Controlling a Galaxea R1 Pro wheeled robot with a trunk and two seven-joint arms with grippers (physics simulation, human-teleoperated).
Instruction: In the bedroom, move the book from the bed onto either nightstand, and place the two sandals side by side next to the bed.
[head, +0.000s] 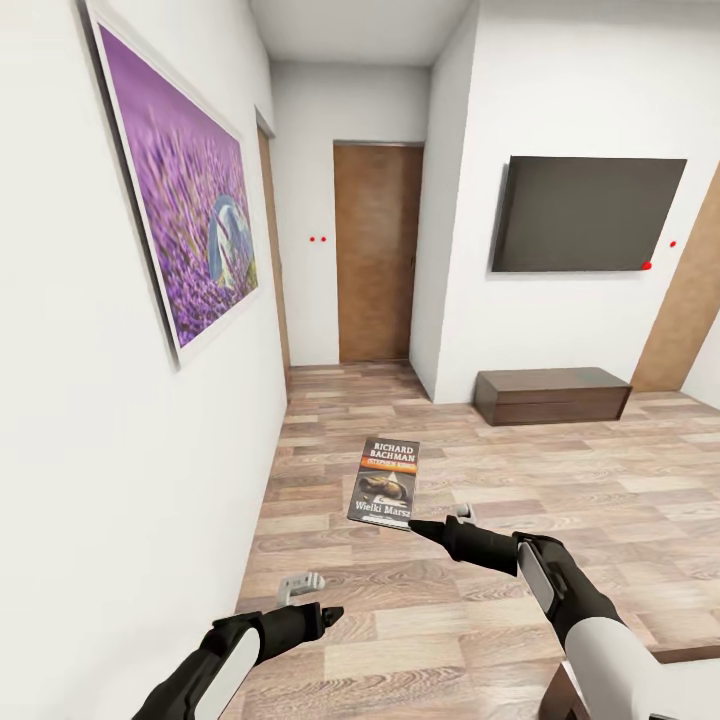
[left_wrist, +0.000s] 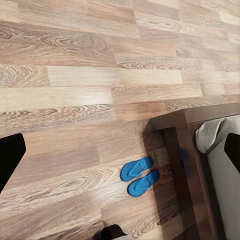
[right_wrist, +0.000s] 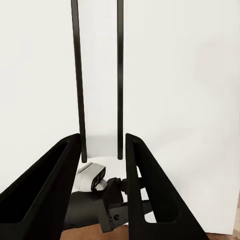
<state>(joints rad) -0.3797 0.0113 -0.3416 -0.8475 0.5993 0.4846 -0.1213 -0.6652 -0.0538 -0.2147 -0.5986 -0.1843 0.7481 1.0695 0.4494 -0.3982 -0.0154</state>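
Observation:
The book (head: 385, 483), dark with an orange band and white lettering, hangs upright above the floor with my right gripper (head: 415, 524) shut on its lower corner. In the right wrist view the book (right_wrist: 98, 100) shows edge-on, clamped between the two black fingers (right_wrist: 60, 185). Both blue sandals (left_wrist: 140, 176) lie side by side on the floor, just off a corner of the bed's dark frame (left_wrist: 172, 135); the grey mattress (left_wrist: 225, 175) is beside it. My left gripper (left_wrist: 122, 150) hovers open over the floor near them, and the left gripper (head: 325, 614) sits low by the left wall. No nightstand is in view.
A white wall with a purple painting (head: 185, 195) runs close on my left. Ahead are a corridor with a brown door (head: 377, 250), a wall TV (head: 585, 213) and a low dark TV cabinet (head: 552, 395). A dark wooden corner (head: 562, 700) shows at lower right.

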